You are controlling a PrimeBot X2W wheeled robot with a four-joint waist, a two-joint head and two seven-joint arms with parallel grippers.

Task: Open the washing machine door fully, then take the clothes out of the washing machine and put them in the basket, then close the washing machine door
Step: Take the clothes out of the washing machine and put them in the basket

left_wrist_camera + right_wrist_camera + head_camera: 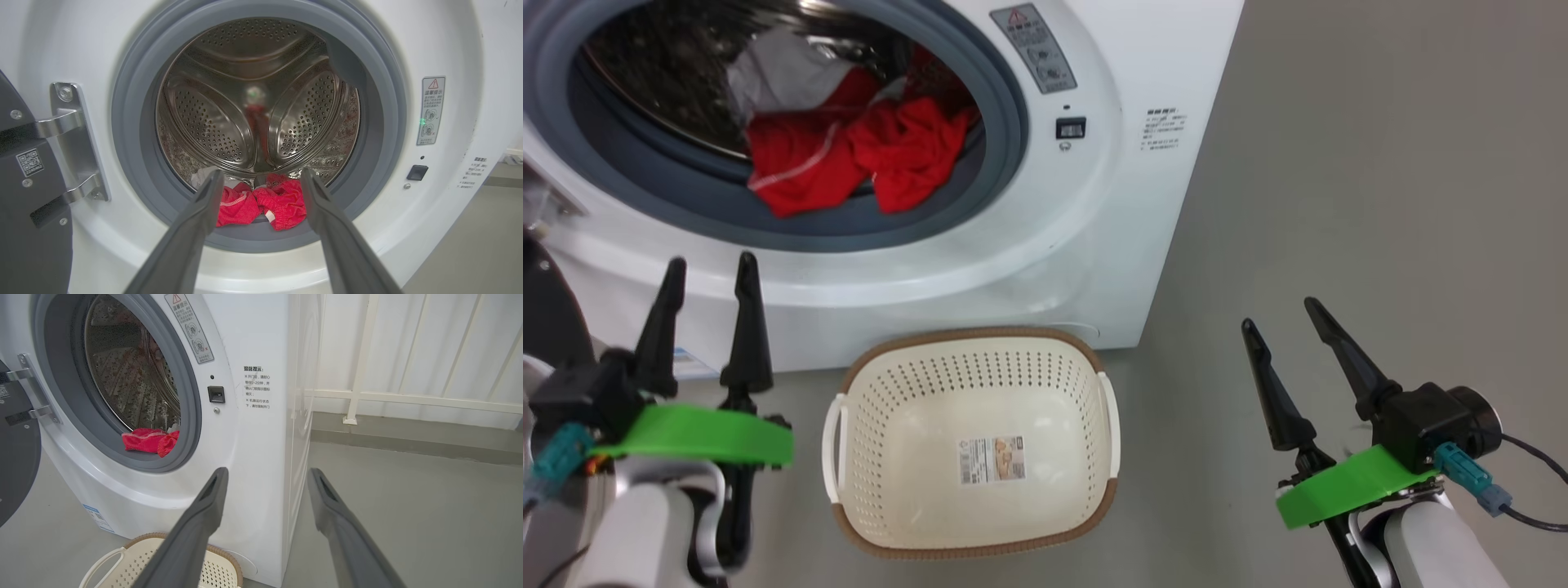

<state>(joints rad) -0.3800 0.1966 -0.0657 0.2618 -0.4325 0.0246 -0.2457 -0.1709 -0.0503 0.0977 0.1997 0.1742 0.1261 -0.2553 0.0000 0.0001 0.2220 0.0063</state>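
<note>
The washer (1094, 245) stands with its door (32, 245) swung wide on my left, so that step looks done. The basket (974, 334) sits empty on the floor before it. The clothes (849, 155) lie at the drum's mouth, not yet taken out. Both my left jaws and right jaws are spread, holding nothing. Unloading and closing remain.

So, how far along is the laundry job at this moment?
Done: the door is swung open. In hand: nothing; the left hand and right hand are open and empty, the left one facing the machine. Left: the clothes lie inside it, the basket is empty, then the door must be closed.
</note>
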